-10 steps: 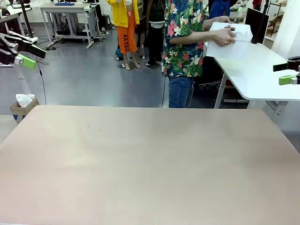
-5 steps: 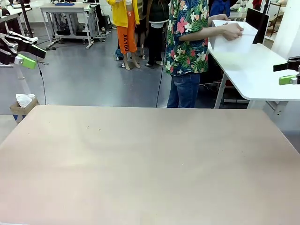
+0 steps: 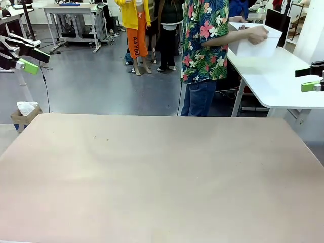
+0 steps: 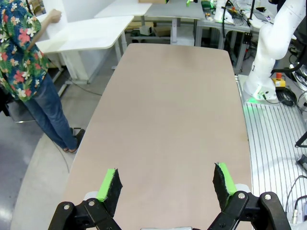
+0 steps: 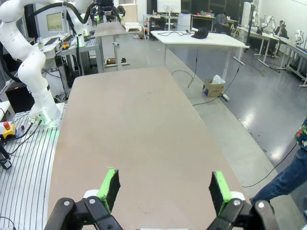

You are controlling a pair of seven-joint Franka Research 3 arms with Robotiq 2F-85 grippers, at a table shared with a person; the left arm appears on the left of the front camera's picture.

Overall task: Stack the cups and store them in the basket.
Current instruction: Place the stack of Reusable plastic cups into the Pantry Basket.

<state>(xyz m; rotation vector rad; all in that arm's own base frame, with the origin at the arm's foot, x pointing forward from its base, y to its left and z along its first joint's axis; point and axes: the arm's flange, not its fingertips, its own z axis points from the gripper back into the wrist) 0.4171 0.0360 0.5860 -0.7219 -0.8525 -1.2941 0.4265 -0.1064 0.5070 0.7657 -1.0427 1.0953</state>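
The basket (image 3: pixel 254 45), a white tub, rests on the white side table (image 3: pixel 283 81) at the far right, with a person's hand (image 3: pixel 256 34) on its rim. The cups are out of view. My left gripper (image 3: pixel 33 59) hangs open at the far left, above the floor beside the table. My right gripper (image 3: pixel 307 79) is open at the right edge, in front of the side table. Open green pads stand over the bare tan table (image 4: pixel 172 110) in the left wrist view around my left gripper (image 4: pixel 165 184), and likewise around my right gripper (image 5: pixel 164 189).
A person in a floral shirt (image 3: pixel 205 40) stands beyond the far edge of the tan table (image 3: pixel 162 177), turned toward the side table. A cardboard box (image 3: pixel 24 115) sits on the floor at the far left. Other people and tables stand farther back.
The person has stepped slightly to the right and shifted the basket to the right on the side table. Neither arm has moved.
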